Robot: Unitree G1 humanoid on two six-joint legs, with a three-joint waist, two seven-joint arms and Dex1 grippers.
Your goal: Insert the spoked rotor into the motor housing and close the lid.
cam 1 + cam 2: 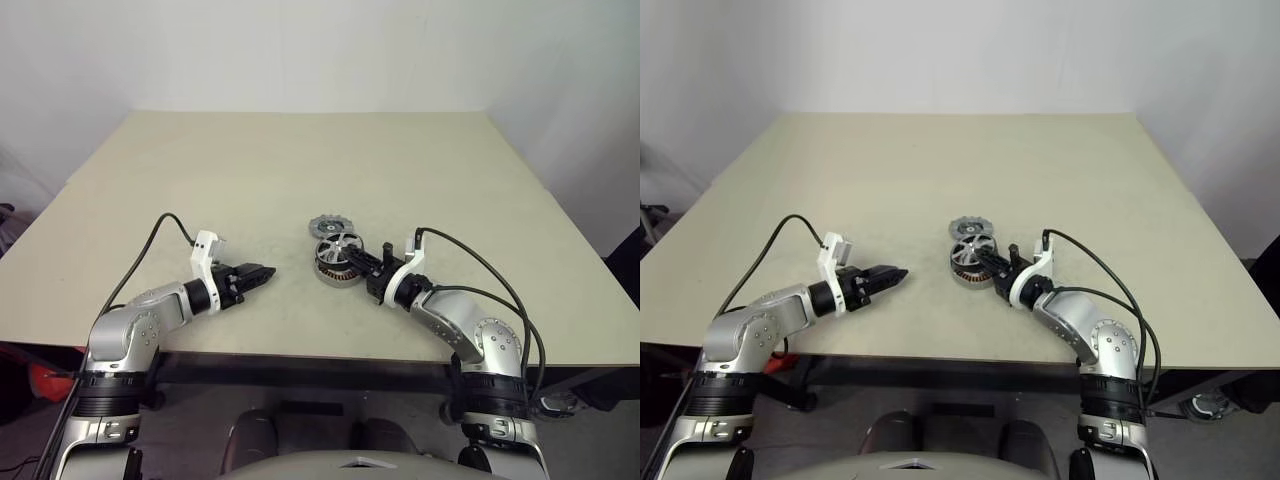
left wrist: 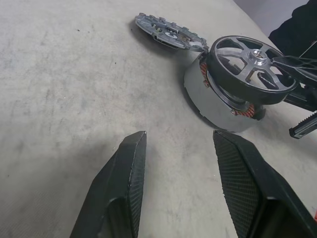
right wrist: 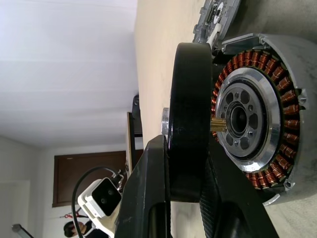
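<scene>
Black fingers (image 3: 148, 198) of the right claw (image 1: 378, 266), right of centre in the head views, were clamped on the dark rim of the spoked wheel (image 1: 339, 246), one finger on each flat face. The wheel was held just above the motor housing (image 1: 336, 268), tilted, with its low edge at the housing's top and not seated inside. In the right wrist view the wheel stood edge-on, with a small brass-coloured pinion at its centre facing the housing's silver hub, which was ringed by copper-brown windings (image 3: 286, 148).

The housing rested on the beige table (image 1: 300, 170), slightly below the middle of the head views. Just beyond it, toward the upper part of the frame, the grey toothed lid (image 1: 323, 226) lay flat on the table, close against the housing's rim; whether the two touched could not be told.

The left claw (image 1: 262, 272), at lower left of centre in the head views, hung over bare table with its two fingers (image 2: 119, 193) partly apart and nothing between them, pointing toward the housing and well apart from it. In the left wrist view the wheel, housing and lid appeared in the upper right, beyond the fingertips.

A black cable (image 1: 150, 245) arched from the left wrist, and another (image 1: 480, 260) from the right.
</scene>
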